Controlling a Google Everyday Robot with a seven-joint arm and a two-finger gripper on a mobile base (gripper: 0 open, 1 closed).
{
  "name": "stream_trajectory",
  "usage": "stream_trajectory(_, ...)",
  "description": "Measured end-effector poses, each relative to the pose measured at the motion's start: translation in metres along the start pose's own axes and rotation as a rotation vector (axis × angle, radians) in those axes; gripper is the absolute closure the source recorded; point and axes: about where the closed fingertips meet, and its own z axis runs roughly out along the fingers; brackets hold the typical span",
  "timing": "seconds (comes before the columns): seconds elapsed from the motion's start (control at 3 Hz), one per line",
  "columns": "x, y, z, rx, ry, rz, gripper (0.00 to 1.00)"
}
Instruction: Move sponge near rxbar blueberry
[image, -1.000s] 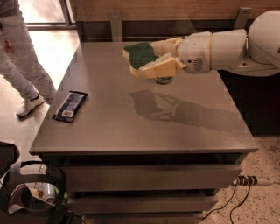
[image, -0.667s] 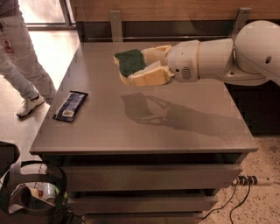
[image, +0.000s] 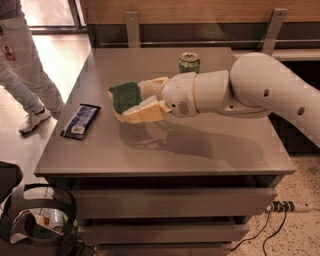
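Observation:
My gripper (image: 131, 101) reaches in from the right over the middle of the table and is shut on the sponge (image: 124, 95), whose dark green top faces the camera between the two cream fingers. The sponge is held just above the table surface. The rxbar blueberry (image: 80, 121), a dark blue wrapper with a white label patch, lies flat near the table's left edge, a short way to the left of the sponge and apart from it.
A green soda can (image: 189, 63) stands at the back of the grey table (image: 200, 150), behind my arm. A person's legs (image: 25, 75) are at the left beside the table. A bag (image: 30, 225) and cables lie on the floor.
My gripper has carried the sponge to the left and lower, closer to the blue bar. The green can, hidden behind the arm before, now shows.

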Motion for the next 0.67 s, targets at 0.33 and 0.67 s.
stream_trajectory(0.33, 0.039, 0.015, 0.011, -0.023, 0.064, 0.074, 1.00)
stream_trajectory(0.67, 0.070, 0.015, 0.012, -0.026, 0.111, 0.104, 1.00)
